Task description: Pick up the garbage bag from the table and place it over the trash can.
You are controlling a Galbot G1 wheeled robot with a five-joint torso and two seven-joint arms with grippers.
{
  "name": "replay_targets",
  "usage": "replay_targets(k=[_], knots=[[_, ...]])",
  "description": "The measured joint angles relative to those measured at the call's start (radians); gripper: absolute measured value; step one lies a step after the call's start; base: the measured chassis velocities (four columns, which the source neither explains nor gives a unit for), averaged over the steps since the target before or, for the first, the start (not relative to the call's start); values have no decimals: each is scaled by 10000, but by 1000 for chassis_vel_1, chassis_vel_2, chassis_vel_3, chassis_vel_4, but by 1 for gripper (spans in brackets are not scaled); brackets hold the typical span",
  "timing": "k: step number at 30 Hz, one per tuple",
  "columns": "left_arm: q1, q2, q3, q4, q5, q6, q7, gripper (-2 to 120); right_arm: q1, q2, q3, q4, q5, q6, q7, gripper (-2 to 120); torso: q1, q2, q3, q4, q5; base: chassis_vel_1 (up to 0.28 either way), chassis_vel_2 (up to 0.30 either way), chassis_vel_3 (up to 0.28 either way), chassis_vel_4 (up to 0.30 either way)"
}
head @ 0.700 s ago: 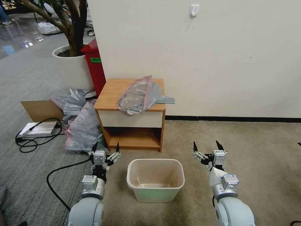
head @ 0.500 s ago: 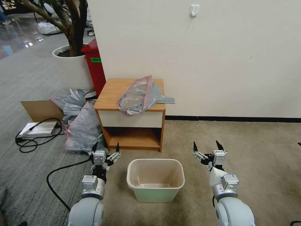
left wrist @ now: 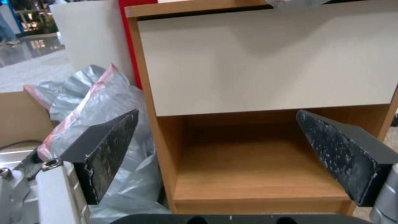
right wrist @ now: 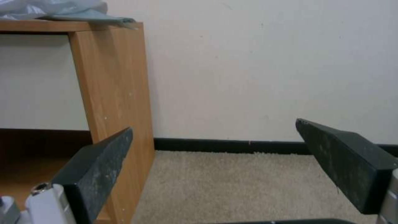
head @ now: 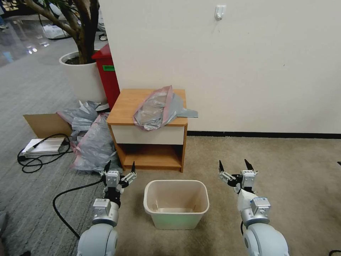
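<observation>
**Garbage bag ahead of and above both grippers; neither arm has engaged it.**

We see the garbage bag (head: 158,108) lying crumpled on top of the nightstand (head: 124,106), toward its right half, with its long axis running from the front edge back toward the wall and one grey corner overhanging the right side. The left gripper (head: 119,170) and the right gripper (head: 233,168) hang low on either side of the cream trash can (head: 176,213), both with jaws spread wide and holding nothing. The bag lies forward of and higher than both, between their two lines of reach. We judge the left gripper slightly nearer, since it points at the nightstand's open shelf, while the right gripper faces the bare wall beside the nightstand.
</observation>
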Motion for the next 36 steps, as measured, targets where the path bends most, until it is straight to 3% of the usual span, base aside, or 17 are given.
replay_targets(k=[6,9,11,16,18,20,24,25,26,36], knots=[[7,63,-9,-17,-36,1,-1,95,-1,-19,-3,42,61,0,32,100,0,0,0,0,0,0,0,0,0],[99,577,-119,-278,-431,50,-174,95,-1,-229,-3,575,723,-12,284,100,0,0,0,-1,0,0,0,0,0],[245,1352,-285,-667,-1007,129,-458,95,-36,-585,-51,1312,1571,-142,596,100,0,0,0,2,-9,0,0,0,0],[553,3015,-633,-1472,-2308,263,-1040,98,25,-876,-689,1407,2649,-491,918,100,0,0,0,-1,0,0,0,0,0],[592,3114,-533,-1416,-2481,217,-1028,98,106,-911,-799,1342,2856,-503,919,100,0,0,-2,0,16,0,0,0,0],[664,3177,-181,-1138,-2736,87,-1010,98,419,-1037,-1086,1057,3519,-538,923,100,1,0,1,1,-20,0,0,0,0],[700,3165,-97,-1064,-2761,-28,-1060,98,833,-1117,-1398,719,4235,-567,923,100,0,0,0,0,12,0,0,0,0],[759,3148,-77,-1026,-2759,-93,-1066,98,1347,-1182,-1668,297,4884,-584,930,100,0,-1,1,0,-11,0,0,0,0],[805,3138,-104,-1022,-2735,-141,-1066,98,1961,-1224,-1962,-164,5605,-584,933,100,0,-1,1,0,4,0,0,0,0],[992,2932,-360,-1016,-2482,-183,-1082,98,4800,-1016,-3052,-2406,9189,-271,1067,100,0,0,1,0,-1,0,0,0,0]])
